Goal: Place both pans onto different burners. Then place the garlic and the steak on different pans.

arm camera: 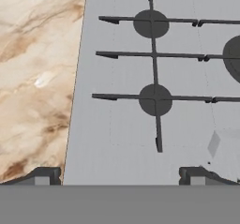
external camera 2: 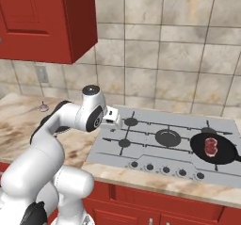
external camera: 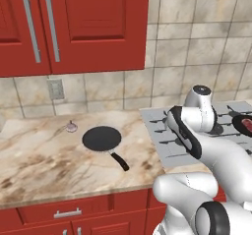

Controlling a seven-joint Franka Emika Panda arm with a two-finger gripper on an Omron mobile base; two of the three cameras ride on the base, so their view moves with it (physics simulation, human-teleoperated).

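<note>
In the left base view, one pan [external camera: 102,139] lies flat on the marbled surface [external camera: 39,165], left of the cooktop [external camera: 165,135], with its short handle pointing toward the front edge and to the right. The garlic [external camera: 72,127] sits on the surface just beyond the pan's far left rim, apart from it, near the tiled wall. The white arm rises from the lower right and covers much of the cooktop. At the right edge, part of the second pan [external camera: 244,126] shows on the cooktop with the red steak [external camera: 245,123] in it.

In the right base view, the second pan [external camera 2: 225,151] rests on a burner at the right end of the cooktop [external camera 2: 141,153], and the steak [external camera 2: 210,147] lies inside it. The large centre burner [external camera 2: 168,137] and the two left burners [external camera 2: 124,143] are bare. The garlic [external camera 2: 44,108] sits far left on the surface [external camera 2: 19,118]. The end effector [external camera 2: 117,121] hangs over the left edge of the cooktop.

In the hand view, the end effector [arm camera: 120,175] is released, its two fingertips [arm camera: 44,176] spread wide with nothing between them. One tip stands over the marbled surface [arm camera: 33,78], the other over the grey cooktop [arm camera: 117,138]. Two small burners [arm camera: 155,99] under thin grates lie ahead.
</note>
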